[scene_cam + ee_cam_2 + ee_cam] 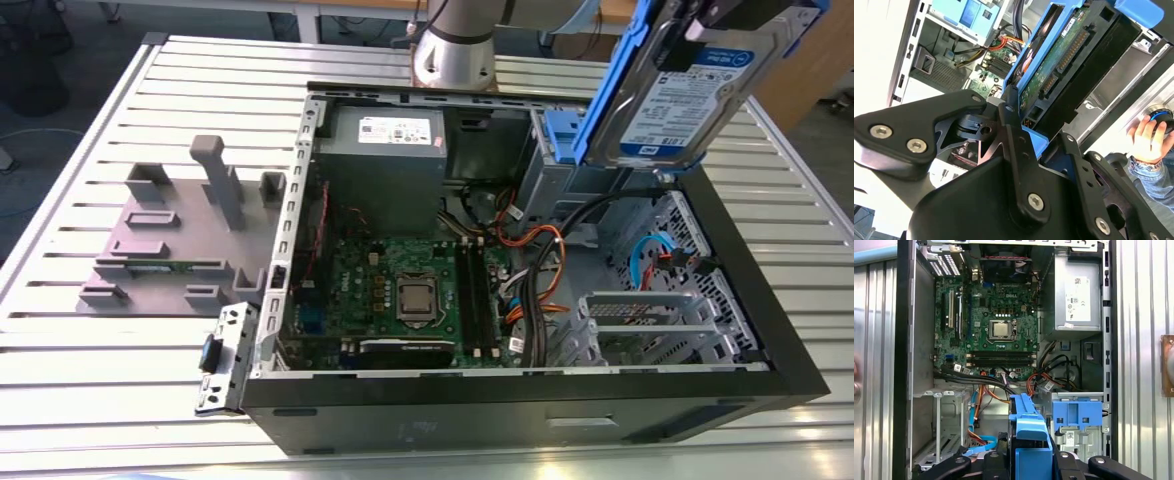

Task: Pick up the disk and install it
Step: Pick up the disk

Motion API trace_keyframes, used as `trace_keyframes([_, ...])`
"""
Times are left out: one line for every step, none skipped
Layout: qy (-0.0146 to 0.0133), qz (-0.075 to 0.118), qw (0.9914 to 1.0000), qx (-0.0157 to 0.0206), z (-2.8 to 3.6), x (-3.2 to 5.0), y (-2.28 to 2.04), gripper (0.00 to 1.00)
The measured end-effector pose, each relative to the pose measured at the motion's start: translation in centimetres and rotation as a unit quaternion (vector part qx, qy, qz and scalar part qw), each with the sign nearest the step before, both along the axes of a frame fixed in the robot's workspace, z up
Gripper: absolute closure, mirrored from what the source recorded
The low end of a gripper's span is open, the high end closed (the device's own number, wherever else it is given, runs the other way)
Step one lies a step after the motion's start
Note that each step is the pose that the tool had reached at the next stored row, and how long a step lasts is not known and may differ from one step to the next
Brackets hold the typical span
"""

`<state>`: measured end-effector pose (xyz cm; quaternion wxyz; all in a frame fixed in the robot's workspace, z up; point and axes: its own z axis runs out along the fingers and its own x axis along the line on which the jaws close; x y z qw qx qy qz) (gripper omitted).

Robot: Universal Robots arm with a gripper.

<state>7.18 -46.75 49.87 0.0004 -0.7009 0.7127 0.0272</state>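
Claw [1036,122] clamped on the disk [674,100], 2 black fingers [1011,135] pinching it across the blue bracket. The disk hangs on edge and tilted. The exterior view gives its label face, the second wrist view its green circuit side and connector row.

Pick-up done, install not yet; I judge this the carry step.

Below the claw is the open computer case [534,400], with green board, orange and blue cables, and a perforated grey metal cage [654,320].

Seating calls for squaring the bracket to its bay, clear of cables. Which bay, I cannot tell.

Bracket is smooth hard plastic; drive body is flat metal.
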Motion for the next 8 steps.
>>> trace_keyframes([0.0000, 0.000, 1.00000, 0.0000, 0.00, 0.00, -0.03, 0.63])
trace_keyframes([0.0000, 0.000, 1.00000, 0.0000, -0.01, 0.00, -0.05, 0.63])
trace_keyframes([0.0000, 0.000, 1.00000, 0.0000, -0.01, 0.00, -0.08, 0.63])
trace_keyframes([0.0000, 0.000, 1.00000, 0.0000, -0.01, 0.00, -0.10, 0.63])
trace_keyframes([0.0000, 0.000, 1.00000, 0.0000, -0.01, 0.00, -0.13, 0.63])
trace_keyframes([0.0000, 0.000, 1.00000, 0.0000, -0.01, 0.00, -0.15, 0.63])
trace_keyframes([0.0000, 0.000, 1.00000, 0.0000, -0.01, 0.00, -0.18, 0.63])
trace_keyframes([0.0000, 0.000, 1.00000, 0.0000, -0.01, 0.00, -0.20, 0.63])
